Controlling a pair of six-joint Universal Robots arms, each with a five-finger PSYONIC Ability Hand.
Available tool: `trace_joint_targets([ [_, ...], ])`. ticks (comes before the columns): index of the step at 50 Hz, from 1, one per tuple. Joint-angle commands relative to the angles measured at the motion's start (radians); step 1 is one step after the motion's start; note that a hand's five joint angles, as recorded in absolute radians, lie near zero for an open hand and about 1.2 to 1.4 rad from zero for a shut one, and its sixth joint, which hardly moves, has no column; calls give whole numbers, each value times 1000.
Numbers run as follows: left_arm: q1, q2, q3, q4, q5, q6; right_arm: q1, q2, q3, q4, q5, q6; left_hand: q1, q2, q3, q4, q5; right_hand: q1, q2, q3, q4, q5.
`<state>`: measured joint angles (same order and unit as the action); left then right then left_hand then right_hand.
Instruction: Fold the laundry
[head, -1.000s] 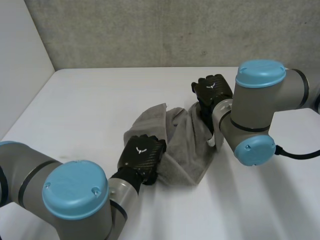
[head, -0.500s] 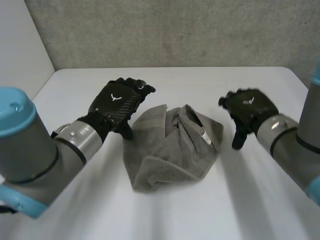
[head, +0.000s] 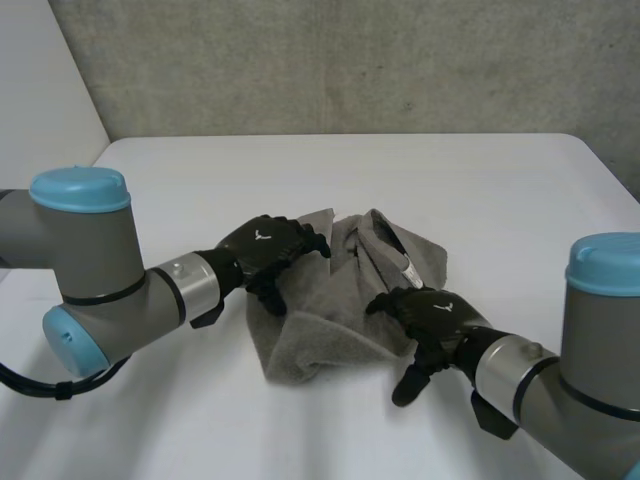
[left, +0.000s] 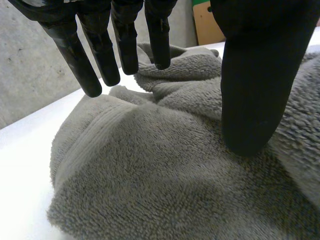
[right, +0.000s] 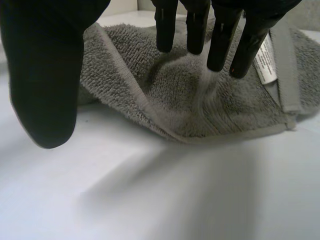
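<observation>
A crumpled grey towel (head: 340, 300) lies mid-table (head: 480, 190); the left hand (head: 265, 250) is over its left edge, fingers straight, thumb apart; the right hand (head: 430, 312) is at its near edge, likewise spread and gripping nothing.

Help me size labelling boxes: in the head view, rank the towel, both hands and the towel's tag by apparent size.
1. towel, clearly the largest.
2. left hand and right hand: too alike to rank, and the right one seems nearer the camera.
3. tag, by far the smallest.
</observation>
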<state>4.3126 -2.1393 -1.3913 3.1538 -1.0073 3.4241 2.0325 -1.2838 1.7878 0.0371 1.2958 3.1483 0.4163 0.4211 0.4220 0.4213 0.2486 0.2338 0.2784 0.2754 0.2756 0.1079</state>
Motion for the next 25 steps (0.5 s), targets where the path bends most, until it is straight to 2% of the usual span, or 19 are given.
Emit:
trace_joint_targets([
  [1, 4, 61, -64, 6, -19, 33, 34, 90, -54, -77, 13, 29, 53, 48, 47, 48, 46, 239, 194, 197, 197, 190],
  [12, 36, 160, -173, 11, -28, 33, 75, 195, -108, -114, 63, 32, -6, -11, -12, -11, -13, 347, 303, 306, 306, 299],
  [14, 38, 165, -178, 11, -30, 33, 75, 204, -110, -152, 85, 32, -24, -28, -29, -29, -30, 537, 492, 495, 495, 488],
  [15, 44, 168, -183, 11, -30, 33, 75, 204, -110, -152, 85, 32, -27, -31, -32, -32, -33, 538, 494, 497, 496, 490],
  [17, 53, 173, -186, 11, -28, 33, 74, 199, -114, -193, 120, 21, -35, -40, -41, -40, -42, 1159, 1115, 1118, 1117, 1111],
  [21, 64, 177, -187, 12, -27, 29, 74, 169, -148, -224, 172, 12, -35, -40, -41, -40, -42, 1162, 1118, 1121, 1121, 1114],
  [25, 62, 177, -184, 17, -24, 26, 77, 34, -244, -162, 194, -74, -38, -43, -44, -43, -45, 1162, 1118, 1121, 1121, 1114],
])
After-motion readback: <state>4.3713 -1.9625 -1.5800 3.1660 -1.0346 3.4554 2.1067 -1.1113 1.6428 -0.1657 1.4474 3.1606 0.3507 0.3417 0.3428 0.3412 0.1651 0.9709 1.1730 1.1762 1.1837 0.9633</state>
